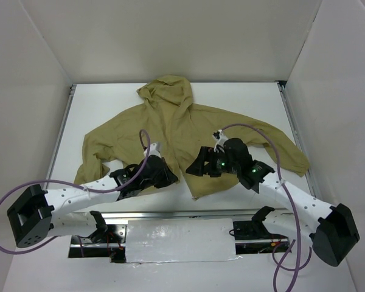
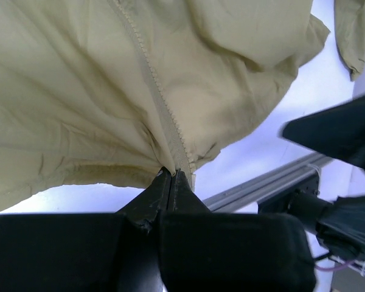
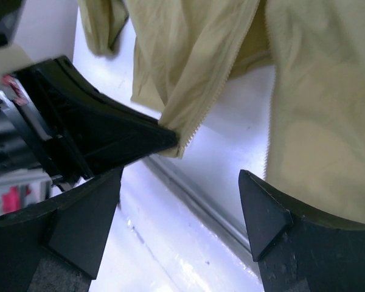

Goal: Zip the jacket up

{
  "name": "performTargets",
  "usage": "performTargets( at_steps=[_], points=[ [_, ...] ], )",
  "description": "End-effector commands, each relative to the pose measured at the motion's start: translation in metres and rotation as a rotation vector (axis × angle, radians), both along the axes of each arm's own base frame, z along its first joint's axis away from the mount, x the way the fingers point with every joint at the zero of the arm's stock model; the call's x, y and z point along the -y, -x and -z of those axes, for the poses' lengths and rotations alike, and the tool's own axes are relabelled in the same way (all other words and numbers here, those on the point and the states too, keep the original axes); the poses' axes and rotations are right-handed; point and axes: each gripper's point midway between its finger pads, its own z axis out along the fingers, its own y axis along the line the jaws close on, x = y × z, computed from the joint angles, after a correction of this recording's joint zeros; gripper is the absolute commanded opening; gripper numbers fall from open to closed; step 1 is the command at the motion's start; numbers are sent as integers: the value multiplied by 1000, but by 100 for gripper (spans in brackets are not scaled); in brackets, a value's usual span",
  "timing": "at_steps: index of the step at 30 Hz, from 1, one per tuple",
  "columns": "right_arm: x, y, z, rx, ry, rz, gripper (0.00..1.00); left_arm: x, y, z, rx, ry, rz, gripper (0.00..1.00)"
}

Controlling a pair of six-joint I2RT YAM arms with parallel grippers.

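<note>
The olive-tan hooded jacket [image 1: 182, 131] lies spread on the white table [image 1: 109, 103], hood at the far side and front open at the bottom. My left gripper [image 1: 170, 177] is shut on the bottom corner of the jacket's left front panel, right at the zipper teeth [image 2: 161, 103]; in the left wrist view the jaws [image 2: 172, 174] are pressed together on the hem. My right gripper [image 1: 193, 168] is open and empty, hovering just right of that corner [image 3: 177, 139], between the two front panels. The other panel [image 3: 328, 121] lies behind its right finger [image 3: 264, 213].
An aluminium rail [image 3: 194, 194] runs along the table's near edge below both grippers. A white plate [image 1: 179, 240] sits between the arm bases. White walls enclose the table on three sides. Purple cables [image 1: 255, 131] loop over the jacket's right side.
</note>
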Motion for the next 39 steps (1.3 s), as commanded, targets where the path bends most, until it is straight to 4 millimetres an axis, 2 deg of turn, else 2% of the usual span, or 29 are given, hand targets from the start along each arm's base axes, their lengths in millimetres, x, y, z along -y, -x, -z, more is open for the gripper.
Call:
performTargets(
  at_steps=[1, 7, 10, 14, 18, 20, 32, 39],
  points=[
    [-19, 7, -7, 8, -145, -80, 85, 6, 3, -15, 34, 96, 29, 0],
    [-23, 0, 0, 9, -163, -60, 78, 17, 8, -30, 72, 179, 87, 0],
    [-28, -3, 3, -12, -187, -56, 70, 17, 11, -29, 62, 172, 95, 0],
    [-37, -7, 23, -81, -193, -61, 61, 13, 14, -29, 78, 195, 96, 0],
    [-39, -10, 31, -106, -218, -38, 55, 7, 15, -31, 95, 215, 81, 0],
    [-41, -11, 34, -132, -210, -31, 46, 5, 15, -30, 99, 209, 76, 0],
    [-52, 1, 37, -240, -278, -90, 44, 6, 14, -29, 116, 211, 88, 0],
    [-57, 3, 26, -250, -329, -111, 45, 4, 16, -28, 121, 219, 87, 0]
  ],
)
